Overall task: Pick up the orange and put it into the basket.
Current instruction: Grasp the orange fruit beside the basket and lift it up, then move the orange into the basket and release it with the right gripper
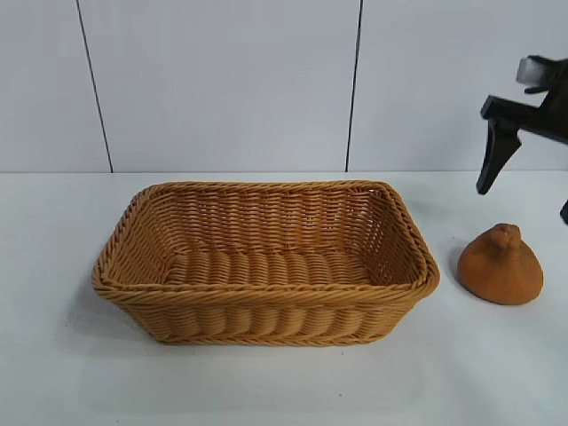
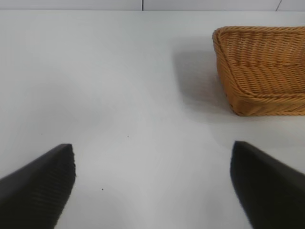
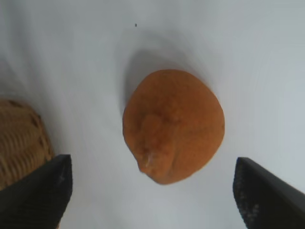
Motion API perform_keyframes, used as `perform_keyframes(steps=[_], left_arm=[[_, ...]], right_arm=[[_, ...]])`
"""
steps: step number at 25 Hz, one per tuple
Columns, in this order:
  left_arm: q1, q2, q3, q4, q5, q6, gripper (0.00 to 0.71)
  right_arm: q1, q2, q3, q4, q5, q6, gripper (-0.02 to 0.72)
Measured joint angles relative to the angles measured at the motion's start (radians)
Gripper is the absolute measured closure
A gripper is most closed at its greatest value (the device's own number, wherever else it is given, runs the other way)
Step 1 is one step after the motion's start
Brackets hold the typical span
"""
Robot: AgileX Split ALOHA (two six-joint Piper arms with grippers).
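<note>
The orange point(image 1: 501, 264) is a dull orange-brown cone-shaped lump with a small knob on top. It sits on the white table just right of the basket point(image 1: 266, 262), a large honey-tan wicker basket that is empty. My right gripper point(image 1: 525, 195) hangs above and slightly behind the orange, open and holding nothing. In the right wrist view the orange point(image 3: 173, 125) lies below my open right gripper point(image 3: 153, 179), between the lines of the two fingers. My left gripper point(image 2: 152, 179) is open over bare table, left of the basket corner point(image 2: 261, 71). It is out of the exterior view.
The white table point(image 1: 284, 382) ends at a white panelled wall behind. A basket corner point(image 3: 21, 138) shows close to one right finger point(image 3: 40, 195) in the right wrist view.
</note>
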Motion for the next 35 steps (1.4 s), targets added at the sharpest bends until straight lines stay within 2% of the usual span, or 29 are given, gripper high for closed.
perform_keyframes(steps=[2, 4, 5, 7, 12, 21, 26, 30, 31, 35], left_arm=[[0.000, 0.000, 0.000, 0.000, -0.001, 0.000, 0.079], [0.000, 0.000, 0.000, 0.000, -0.001, 0.000, 0.079], [0.000, 0.000, 0.000, 0.000, -0.001, 0.000, 0.079], [0.000, 0.000, 0.000, 0.000, -0.001, 0.000, 0.079], [0.000, 0.000, 0.000, 0.000, -0.001, 0.000, 0.079], [0.000, 0.000, 0.000, 0.000, -0.001, 0.000, 0.079], [0.000, 0.000, 0.000, 0.000, -0.001, 0.000, 0.079], [0.000, 0.000, 0.000, 0.000, -0.001, 0.000, 0.079], [0.000, 0.000, 0.000, 0.000, -0.001, 0.000, 0.079], [0.000, 0.000, 0.000, 0.000, -0.001, 0.000, 0.079]], right_arm=[[0.014, 0.005, 0.000, -0.045, -0.003, 0.029, 0.207], [0.022, 0.004, -0.003, -0.093, -0.006, 0.052, 0.367], [0.022, 0.002, -0.004, -0.110, -0.004, 0.061, 0.470], [0.022, -0.016, -0.007, -0.121, 0.011, 0.071, 0.646], [0.022, -0.089, -0.003, -0.136, 0.021, 0.072, 0.652], [0.022, -0.339, -0.003, -0.127, 0.022, 0.072, 0.652], [0.022, -0.428, -0.003, -0.052, 0.022, 0.072, 0.652], [0.039, -0.442, -0.003, 0.041, 0.022, 0.061, 0.652], [0.087, -0.442, -0.003, 0.077, 0.021, 0.045, 0.652], [0.221, -0.442, -0.003, 0.106, -0.020, 0.039, 0.652]])
